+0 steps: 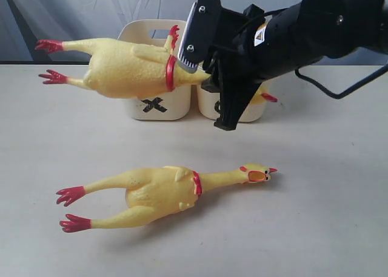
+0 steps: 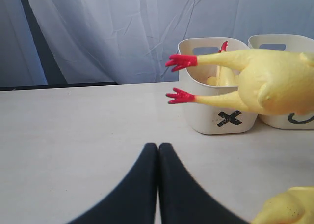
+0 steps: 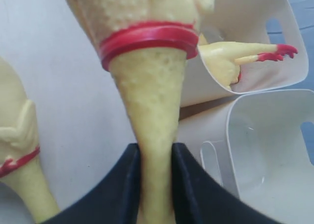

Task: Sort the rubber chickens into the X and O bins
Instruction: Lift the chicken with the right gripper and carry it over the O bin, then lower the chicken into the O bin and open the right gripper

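The right arm reaches across the middle, and its fingers (image 3: 122, 185) are clamped on the neck of a long rubber chicken (image 1: 127, 68), just below its red band. This bird hangs clear of the worktop (image 1: 327, 198), lying level in front of the X bin (image 1: 173, 107), with its red feet pointing left and its body hiding much of the bin's near wall. The O bin (image 1: 257, 110) stands touching the X bin on the right, partly behind the arm. A smaller chicken (image 3: 225, 60) already sits in the X bin, one red foot poking above the rim.

A second long chicken (image 1: 160, 192) lies on the near worktop, head right, feet left.

The left gripper (image 2: 158, 155) hovers high at the left, fingers (image 2: 142, 185) pressed together and holding nothing.
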You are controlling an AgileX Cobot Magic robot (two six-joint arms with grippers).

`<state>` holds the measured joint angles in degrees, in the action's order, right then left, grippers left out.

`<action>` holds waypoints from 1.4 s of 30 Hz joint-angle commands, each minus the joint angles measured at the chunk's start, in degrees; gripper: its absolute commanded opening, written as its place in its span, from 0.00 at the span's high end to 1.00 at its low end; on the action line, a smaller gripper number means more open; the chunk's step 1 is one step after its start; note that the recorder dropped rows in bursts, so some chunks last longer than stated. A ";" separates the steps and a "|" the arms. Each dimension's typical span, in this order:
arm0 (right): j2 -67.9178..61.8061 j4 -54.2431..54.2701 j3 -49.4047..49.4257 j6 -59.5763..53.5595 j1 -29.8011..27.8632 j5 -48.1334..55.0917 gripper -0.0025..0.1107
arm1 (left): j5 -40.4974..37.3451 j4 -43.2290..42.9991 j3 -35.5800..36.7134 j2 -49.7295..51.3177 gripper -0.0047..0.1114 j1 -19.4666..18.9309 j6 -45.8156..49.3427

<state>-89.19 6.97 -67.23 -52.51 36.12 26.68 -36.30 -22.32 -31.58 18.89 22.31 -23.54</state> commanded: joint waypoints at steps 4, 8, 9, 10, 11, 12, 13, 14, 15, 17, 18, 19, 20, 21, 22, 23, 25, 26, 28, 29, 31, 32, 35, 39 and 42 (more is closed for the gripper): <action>2.77 -8.58 0.00 13.67 -0.10 -2.64 0.99 | -0.05 -0.19 0.27 -0.24 0.96 -0.01 0.18; 3.29 -18.71 0.00 24.78 -0.10 -2.61 0.99 | -0.05 -0.19 0.27 -0.24 0.96 -0.01 0.18; 3.28 -21.22 0.00 27.65 -0.10 -2.42 0.99 | -0.05 -0.19 0.27 -0.24 0.96 -0.01 0.18; 3.28 -23.96 0.00 30.59 -0.10 -2.09 0.99 | -0.05 -0.19 0.27 -0.24 0.96 -0.01 0.18; 3.28 -26.52 0.00 33.69 -0.10 -1.69 0.99 | -0.05 -0.19 0.27 -0.24 0.96 -0.01 0.18; 3.28 -30.01 0.00 37.25 -0.10 -1.07 0.99 | -0.05 -0.19 0.27 -0.24 0.96 -0.01 0.18; 3.28 -33.07 0.00 40.86 -0.10 -0.42 0.99 | -0.05 -0.19 0.27 -0.24 0.96 -0.01 0.18; 3.28 -35.66 0.00 43.71 -0.10 0.15 0.99 | -0.05 -0.19 0.27 -0.24 0.96 -0.01 0.18; 3.28 -38.87 0.00 47.48 -0.10 0.91 0.99 | -0.05 -0.19 0.27 -0.24 0.96 -0.01 0.18; 3.28 -44.82 0.00 54.51 -0.10 2.53 0.99 | -0.05 -0.19 0.27 -0.24 0.96 -0.01 0.18; 3.28 -47.83 0.00 58.20 -0.10 3.40 0.99 | -0.05 -0.19 0.27 -0.24 0.96 -0.01 0.18; 3.28 -50.40 0.00 61.43 -0.10 4.21 0.99 | -0.05 -0.19 0.27 -0.24 0.96 -0.01 0.18; 3.28 -52.64 0.00 64.06 -0.10 4.79 0.99 | -0.05 -0.19 0.27 -0.24 0.96 -0.01 0.18; 3.28 -54.54 0.00 66.60 -0.10 5.37 0.99 | -0.05 -0.19 0.27 -0.24 0.96 -0.01 0.18; 3.28 -56.02 0.00 69.00 -0.10 6.00 0.99 | -0.05 -0.19 0.27 -0.24 0.96 -0.01 0.18; 3.28 -56.97 0.00 70.81 -0.10 6.55 0.99 | -0.05 -0.19 0.27 -0.24 0.96 -0.01 0.18; 3.28 -58.98 0.00 75.09 -0.10 7.67 0.99 | -0.05 -0.19 0.27 -0.24 0.96 -0.01 0.18; 3.28 -59.40 0.00 76.75 -0.10 8.40 0.99 | -0.05 -0.19 0.27 -0.24 0.96 -0.01 0.18; 2.89 -59.66 -0.14 78.44 -0.10 9.63 0.99 | -0.05 -0.19 0.27 -0.24 0.96 -0.01 0.18; 2.46 -59.66 -0.51 79.29 -0.10 11.09 0.99 | -0.05 -0.19 0.27 -0.24 0.96 -0.01 0.18; 1.34 -59.42 -1.87 81.23 -0.10 14.13 0.99 | -0.05 -0.19 0.27 -0.24 0.96 -0.01 0.18; 0.60 -59.41 -2.85 81.94 -0.10 15.74 0.99 | -0.05 -0.19 0.27 -0.24 0.96 -0.01 0.18; -1.31 -58.28 -6.15 82.17 -0.10 18.66 0.99 | -0.05 -0.19 0.27 -0.24 0.96 -0.01 0.18; -3.80 -54.89 -10.99 82.17 -0.10 20.80 0.99 | -0.05 -0.19 0.27 -0.24 0.96 -0.01 0.18; -6.39 -52.80 -14.80 81.92 -0.10 23.80 0.99 | -0.05 -0.19 0.27 -0.24 0.96 -0.01 0.18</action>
<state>-93.90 -46.82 -78.90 29.14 36.12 48.42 -36.30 -22.32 -31.58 18.89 22.31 -23.54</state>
